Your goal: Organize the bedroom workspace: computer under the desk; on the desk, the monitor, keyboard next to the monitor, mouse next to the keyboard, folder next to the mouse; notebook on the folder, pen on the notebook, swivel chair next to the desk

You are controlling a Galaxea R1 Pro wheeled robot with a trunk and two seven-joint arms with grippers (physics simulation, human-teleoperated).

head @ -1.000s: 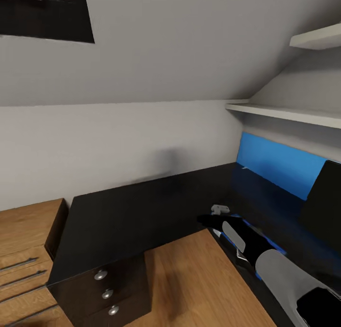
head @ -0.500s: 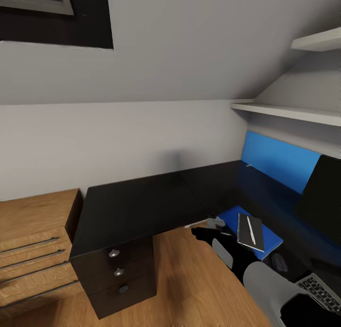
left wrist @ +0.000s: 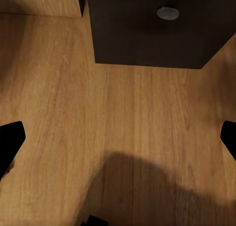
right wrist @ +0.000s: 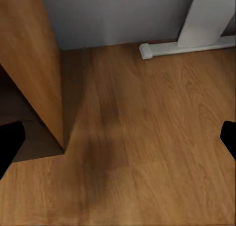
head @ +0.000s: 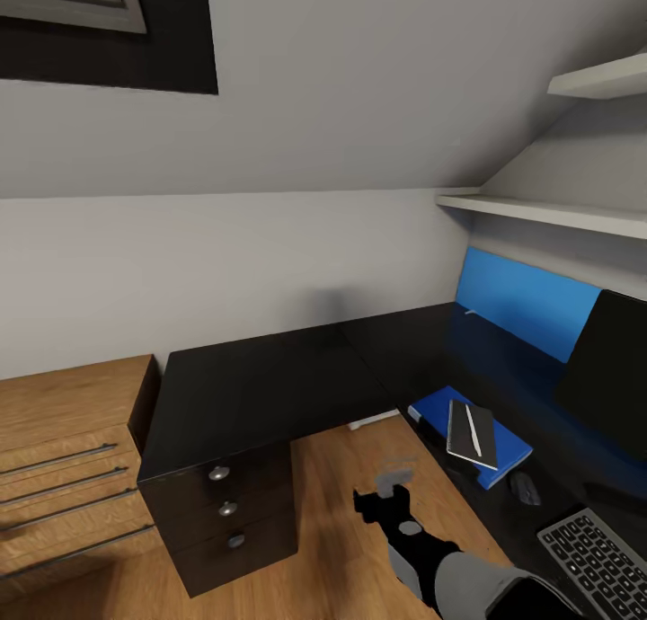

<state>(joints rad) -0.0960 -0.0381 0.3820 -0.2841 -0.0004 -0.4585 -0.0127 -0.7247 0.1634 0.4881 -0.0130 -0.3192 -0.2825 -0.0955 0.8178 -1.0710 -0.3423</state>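
Desk (head: 261, 386) in the bedroom corner carries most of the workspace: the blue folder (head: 503, 447) lies flat on the black top with the dark notebook (head: 460, 438) stacked on it and the white pen (head: 473, 429) resting on the notebook. A small dark mouse (head: 525, 487) sits just beside the folder, the keyboard (head: 598, 562) near it, and the monitor (head: 611, 368) stands against the blue back panel (head: 517, 310). The right gripper (head: 388, 492) hangs low over the wooden floor (head: 350, 476), clear of the desktop; its wrist view shows fingertips far apart at the picture's edges, so it is spread and empty. The left gripper (left wrist: 118, 137) looks likewise spread and empty, pointing down at the floor before the black drawers (head: 225, 512). Judging from this layout, the swivel chair is what remains: the arms are best kept tucked away from the stack while the base turns, so nothing on the desk is brushed.
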